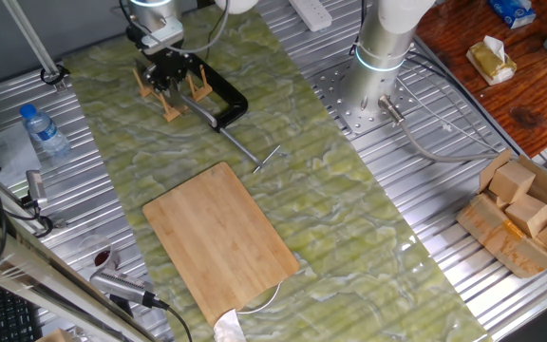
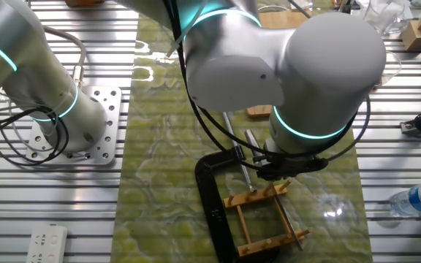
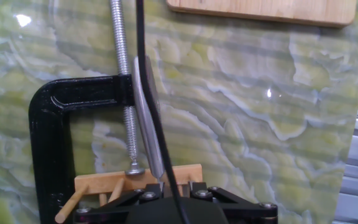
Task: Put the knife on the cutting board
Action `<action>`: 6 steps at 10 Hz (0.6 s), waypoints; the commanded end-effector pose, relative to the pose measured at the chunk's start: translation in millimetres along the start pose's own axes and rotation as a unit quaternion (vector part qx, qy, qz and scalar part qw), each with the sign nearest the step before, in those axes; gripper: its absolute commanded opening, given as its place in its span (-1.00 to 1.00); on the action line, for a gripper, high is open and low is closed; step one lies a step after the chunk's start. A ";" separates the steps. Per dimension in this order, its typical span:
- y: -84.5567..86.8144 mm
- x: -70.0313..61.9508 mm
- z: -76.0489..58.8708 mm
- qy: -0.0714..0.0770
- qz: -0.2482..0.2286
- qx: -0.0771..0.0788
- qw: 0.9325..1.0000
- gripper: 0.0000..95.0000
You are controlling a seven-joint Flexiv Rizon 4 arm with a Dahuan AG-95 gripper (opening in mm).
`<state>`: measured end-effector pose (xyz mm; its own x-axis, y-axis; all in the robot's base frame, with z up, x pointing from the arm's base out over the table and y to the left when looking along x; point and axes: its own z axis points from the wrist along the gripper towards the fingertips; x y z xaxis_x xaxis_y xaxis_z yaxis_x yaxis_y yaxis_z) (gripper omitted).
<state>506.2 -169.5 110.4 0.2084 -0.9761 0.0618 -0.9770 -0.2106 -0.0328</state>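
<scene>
The knife (image 3: 148, 118) stands on edge in a small wooden peg rack (image 3: 104, 183), seen as a slim silver strip running away from the hand. My gripper (image 3: 174, 186) is low over the rack (image 1: 169, 103), its jaws close together around the knife's middle. In both fixed views part of the knife shows beside the gripper (image 1: 171, 74). The cutting board (image 1: 221, 233) lies flat and bare on the green mat, well in front of the rack; its edge shows at the top of the hand view (image 3: 260, 9).
A black C-clamp (image 1: 226, 104) with a threaded rod (image 3: 124, 93) lies right beside the rack, below the knife's handle. A water bottle (image 1: 44, 130) stands left of the mat. The arm's base (image 1: 383, 57) and a box of wooden blocks (image 1: 525, 214) are on the right.
</scene>
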 end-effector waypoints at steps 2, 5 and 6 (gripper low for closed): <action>-0.1 -0.8 5.4 0.000 0.000 0.003 1.000 -0.60; 0.6 -2.4 7.4 0.000 0.002 0.002 1.000 -0.60; 1.4 -3.6 3.9 -0.004 0.005 0.000 1.000 -0.60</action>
<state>503.2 -166.0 106.0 0.1985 -0.9787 0.0532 -0.9791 -0.2005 -0.0349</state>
